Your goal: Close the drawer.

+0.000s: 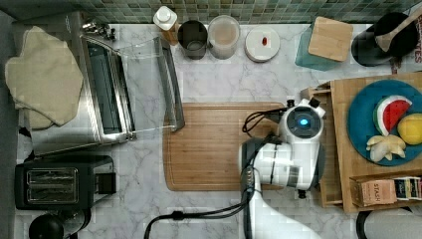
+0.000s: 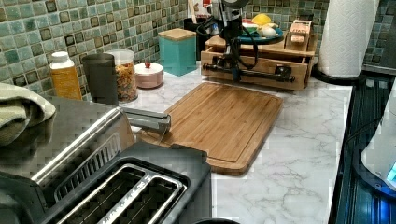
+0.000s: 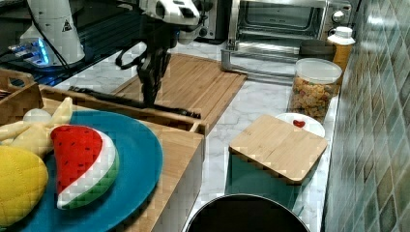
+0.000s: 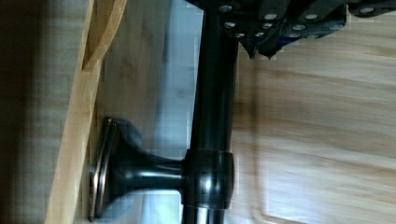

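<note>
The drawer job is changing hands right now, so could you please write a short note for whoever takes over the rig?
Gripper: down at the drawer's black handle bar; whether it grips the bar is unclear.
Drawer: part of the wooden stand that carries the blue plate. It sticks out a little toward the cutting board.
Done: arm brought to the handle.
Left: push the drawer fully in, then back away.

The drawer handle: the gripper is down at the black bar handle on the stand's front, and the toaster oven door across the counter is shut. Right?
Not quite. The gripper is at the black bar handle of the drawer, but the toaster oven door is open, folded down flat toward the cutting board, as the top view shows.
</note>
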Available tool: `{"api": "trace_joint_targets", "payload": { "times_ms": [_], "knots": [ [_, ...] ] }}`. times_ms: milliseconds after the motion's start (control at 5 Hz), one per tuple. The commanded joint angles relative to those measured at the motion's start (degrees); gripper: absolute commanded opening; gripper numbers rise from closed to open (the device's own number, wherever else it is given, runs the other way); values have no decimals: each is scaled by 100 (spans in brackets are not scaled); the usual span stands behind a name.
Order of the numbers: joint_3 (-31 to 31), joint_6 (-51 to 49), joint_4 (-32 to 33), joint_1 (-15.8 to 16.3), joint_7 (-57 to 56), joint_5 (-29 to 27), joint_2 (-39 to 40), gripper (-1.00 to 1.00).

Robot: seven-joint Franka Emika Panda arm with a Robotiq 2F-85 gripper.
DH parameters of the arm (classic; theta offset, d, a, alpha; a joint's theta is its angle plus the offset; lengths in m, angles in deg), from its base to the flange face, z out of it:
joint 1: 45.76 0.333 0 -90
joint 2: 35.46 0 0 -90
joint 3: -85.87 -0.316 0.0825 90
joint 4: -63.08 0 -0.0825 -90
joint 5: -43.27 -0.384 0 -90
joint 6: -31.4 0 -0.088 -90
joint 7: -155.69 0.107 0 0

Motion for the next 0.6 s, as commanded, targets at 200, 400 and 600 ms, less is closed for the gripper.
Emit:
{"api": "trace_joint_targets", "payload": {
  "times_ms": [200, 400, 600],
  "knots": [
    [762, 87, -1023, -1087, -975, -631, 1, -100],
    [819, 90, -1023, -1031, -990, -651, 4, -100],
    [827, 89, -1021, -1025, -990, -654, 5, -100]
  ]
}}
